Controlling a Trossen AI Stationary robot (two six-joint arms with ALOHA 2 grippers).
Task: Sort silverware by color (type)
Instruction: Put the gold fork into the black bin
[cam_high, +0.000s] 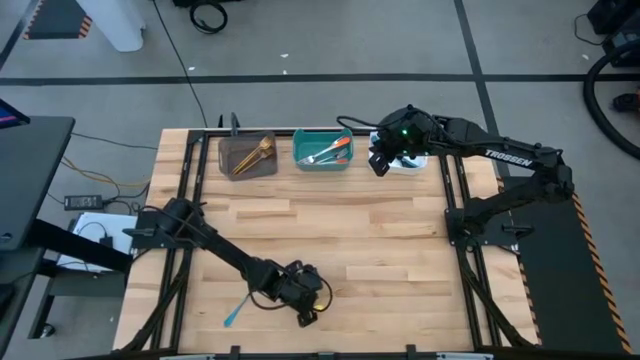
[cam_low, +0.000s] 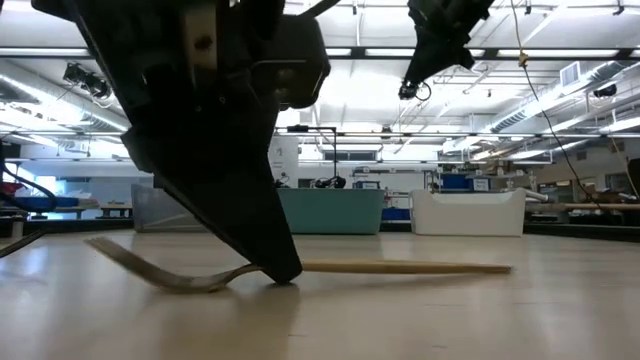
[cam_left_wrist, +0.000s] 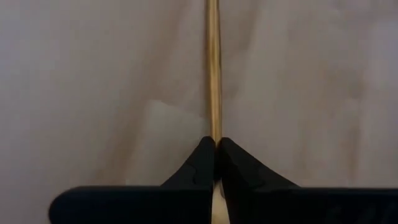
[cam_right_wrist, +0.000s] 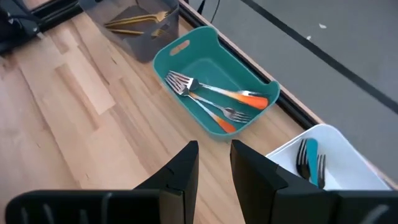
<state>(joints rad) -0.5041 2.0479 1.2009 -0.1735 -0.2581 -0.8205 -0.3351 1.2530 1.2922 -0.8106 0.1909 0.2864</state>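
I count one gold utensil (cam_left_wrist: 213, 68) flat on the table (cam_high: 400, 240) near its front edge, pinched by my left gripper (cam_left_wrist: 215, 155), fingers closed on it. One teal-handled piece (cam_high: 236, 310) lies beside it. Three orange forks (cam_right_wrist: 217, 99) sit in the teal bin (cam_right_wrist: 186, 46), gold ones in the brown bin (cam_high: 235, 160), teal ones in the white bin (cam_right_wrist: 348, 146). My right gripper (cam_right_wrist: 214, 165) hovers, slightly parted and empty, over the white bin.

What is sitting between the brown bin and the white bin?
In the high view, the teal bin, holding orange-handled forks, sits between the brown bin and white bin.
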